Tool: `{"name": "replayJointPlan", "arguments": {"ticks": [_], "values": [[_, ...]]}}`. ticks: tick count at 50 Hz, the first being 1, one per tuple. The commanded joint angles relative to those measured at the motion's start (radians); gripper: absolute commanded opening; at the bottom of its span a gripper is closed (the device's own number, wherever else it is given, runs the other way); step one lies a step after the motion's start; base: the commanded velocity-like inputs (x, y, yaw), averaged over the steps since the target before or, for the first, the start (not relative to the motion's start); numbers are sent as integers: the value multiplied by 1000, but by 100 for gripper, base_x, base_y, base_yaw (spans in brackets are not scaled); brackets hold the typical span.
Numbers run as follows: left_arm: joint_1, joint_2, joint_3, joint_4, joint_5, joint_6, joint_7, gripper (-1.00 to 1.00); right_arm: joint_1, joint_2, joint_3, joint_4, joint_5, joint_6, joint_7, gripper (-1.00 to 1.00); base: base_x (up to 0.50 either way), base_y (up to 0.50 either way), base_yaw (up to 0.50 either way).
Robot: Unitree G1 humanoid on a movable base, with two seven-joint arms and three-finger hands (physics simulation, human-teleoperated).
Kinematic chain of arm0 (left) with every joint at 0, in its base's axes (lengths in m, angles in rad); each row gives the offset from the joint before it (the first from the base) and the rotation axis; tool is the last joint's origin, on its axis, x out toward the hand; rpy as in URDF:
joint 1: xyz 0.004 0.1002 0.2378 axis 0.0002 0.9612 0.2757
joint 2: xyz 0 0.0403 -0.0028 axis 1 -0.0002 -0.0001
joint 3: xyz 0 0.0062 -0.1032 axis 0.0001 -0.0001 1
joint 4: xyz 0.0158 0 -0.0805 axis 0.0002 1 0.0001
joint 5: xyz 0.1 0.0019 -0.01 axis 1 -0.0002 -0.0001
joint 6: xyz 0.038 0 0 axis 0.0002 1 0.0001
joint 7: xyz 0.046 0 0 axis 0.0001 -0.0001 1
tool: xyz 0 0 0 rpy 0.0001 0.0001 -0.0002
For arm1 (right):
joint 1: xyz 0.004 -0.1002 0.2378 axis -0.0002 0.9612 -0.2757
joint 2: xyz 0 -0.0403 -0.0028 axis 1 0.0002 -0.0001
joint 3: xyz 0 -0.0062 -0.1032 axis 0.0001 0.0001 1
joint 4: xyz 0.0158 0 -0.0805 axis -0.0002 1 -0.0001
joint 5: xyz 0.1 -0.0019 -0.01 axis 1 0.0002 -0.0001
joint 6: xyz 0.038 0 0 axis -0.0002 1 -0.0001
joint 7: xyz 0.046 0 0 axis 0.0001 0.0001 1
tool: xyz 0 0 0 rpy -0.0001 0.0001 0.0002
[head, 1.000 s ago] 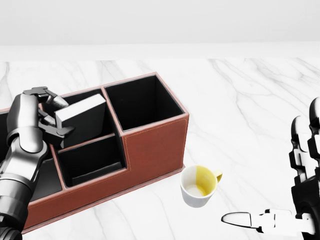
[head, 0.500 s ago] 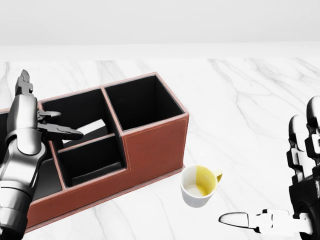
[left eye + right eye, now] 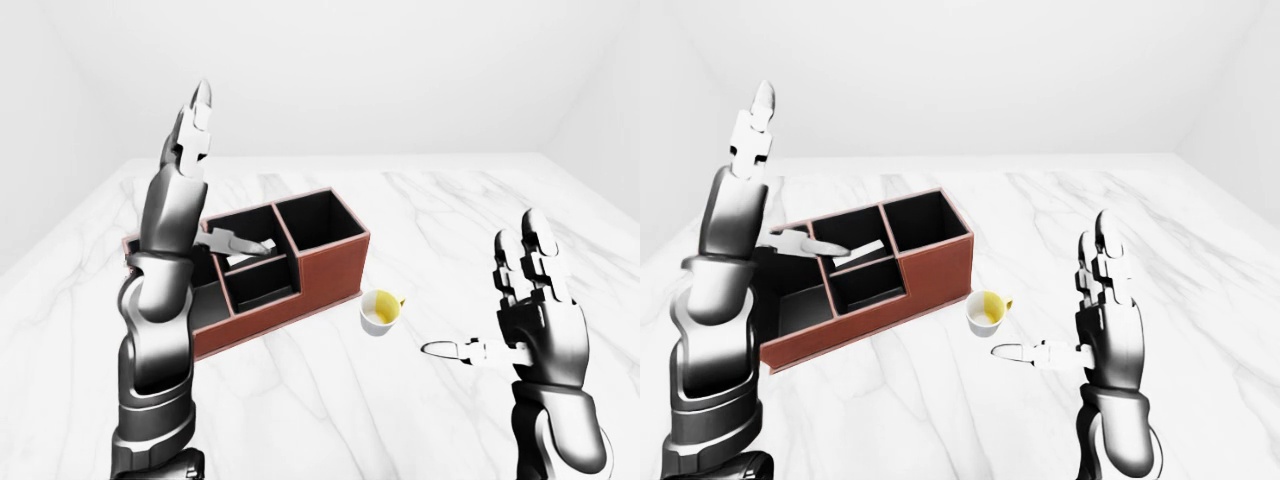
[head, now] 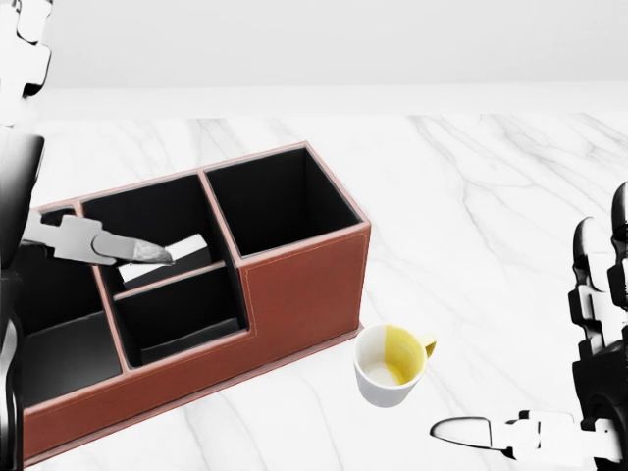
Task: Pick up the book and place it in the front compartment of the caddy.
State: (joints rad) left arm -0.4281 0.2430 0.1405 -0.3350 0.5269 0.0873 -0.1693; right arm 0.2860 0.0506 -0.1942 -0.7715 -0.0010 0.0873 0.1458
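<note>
robot's left hand (image 3: 190, 170) raised w/ fingers spread, holding nothing, one finger reaching over the red-brown caddy (image 4: 294, 294). the book (image 4: 167, 257) lies inside the caddy's middle compartment at the far side, tilted. right hand (image 3: 525, 300) also spread, empty, hovering right of a white & yellow cup (image 4: 391, 366) on the marble table (image 4: 491, 196).

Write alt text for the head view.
A red caddy sits on a marble table, a book lying in one of its black compartments. The open left hand hovers over it; a cup stands beside the caddy, near the open right hand.
</note>
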Motion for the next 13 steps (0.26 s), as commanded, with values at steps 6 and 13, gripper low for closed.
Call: {"name": "replayJointPlan", "arguments": {"ticks": [6, 13], "values": [[66, -456, 238, -712, 428, 0, -529, 100, 10, 7, 2, -56, 4, 0, 6, 99, 0, 0, 0], [371, -592, 365, -712, 114, 0, -461, 100, 26, 14, 8, -82, 3, 0, 9, 99, 0, 0, 0]]}}
